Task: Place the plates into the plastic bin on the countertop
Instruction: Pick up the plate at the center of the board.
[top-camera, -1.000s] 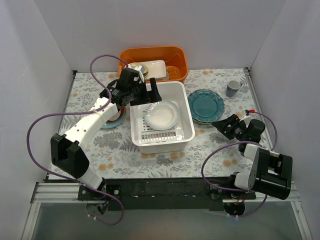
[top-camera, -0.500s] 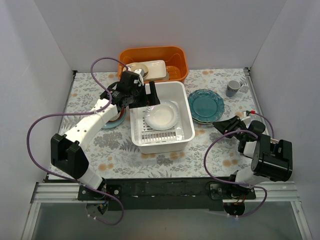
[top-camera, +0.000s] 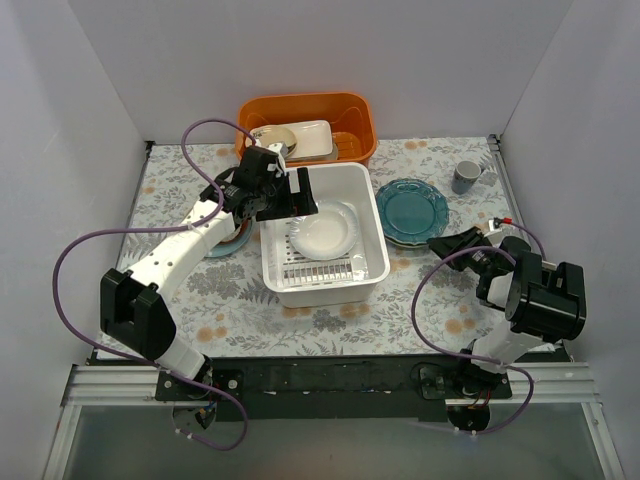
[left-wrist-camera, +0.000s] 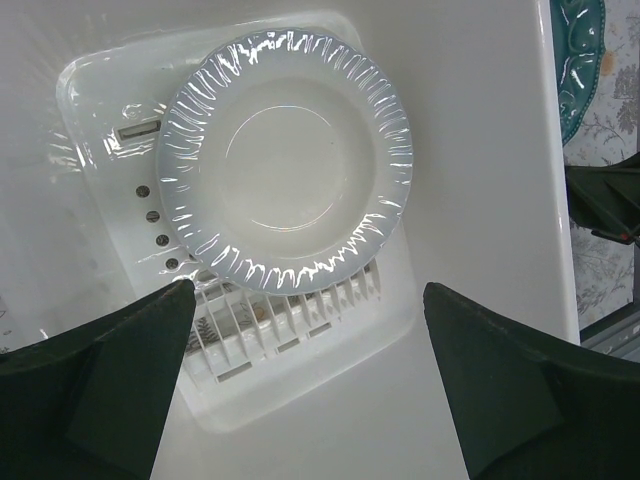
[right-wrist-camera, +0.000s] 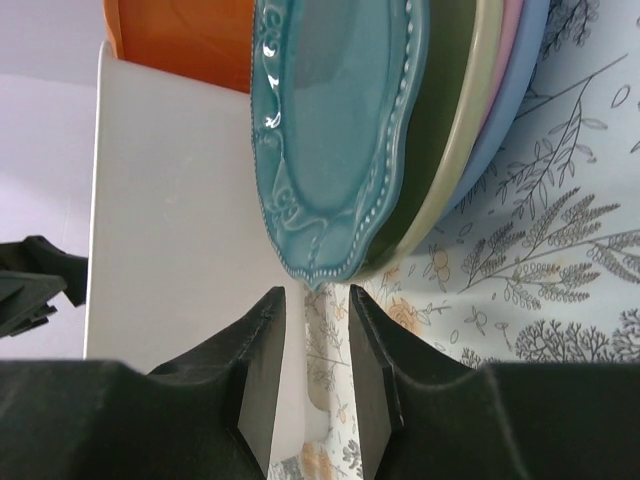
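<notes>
A white ribbed plate (top-camera: 325, 232) lies in the white plastic bin (top-camera: 379, 235); in the left wrist view the plate (left-wrist-camera: 285, 170) sits on the slotted bottom of the bin (left-wrist-camera: 480, 150). My left gripper (top-camera: 290, 195) hovers over the bin's back left, open and empty (left-wrist-camera: 310, 330). A scalloped teal plate (top-camera: 412, 208) tops a stack right of the bin. My right gripper (top-camera: 447, 244) is at the stack's near edge, its jaws narrowly open, and the teal plate's rim (right-wrist-camera: 340, 130) is just at the fingertips (right-wrist-camera: 310, 300). Green, cream, pink and light blue plates lie beneath.
An orange tub (top-camera: 350, 115) with dishes stands behind the bin. A grey mug (top-camera: 465, 177) stands at the back right. More plates (top-camera: 225, 243) lie left of the bin, partly under my left arm. White walls enclose the printed countertop (top-camera: 330, 320).
My right arm has swung its elbow toward the back and turned its gripper onto the teal stack's near edge. My left gripper has shifted slightly over the bin.
</notes>
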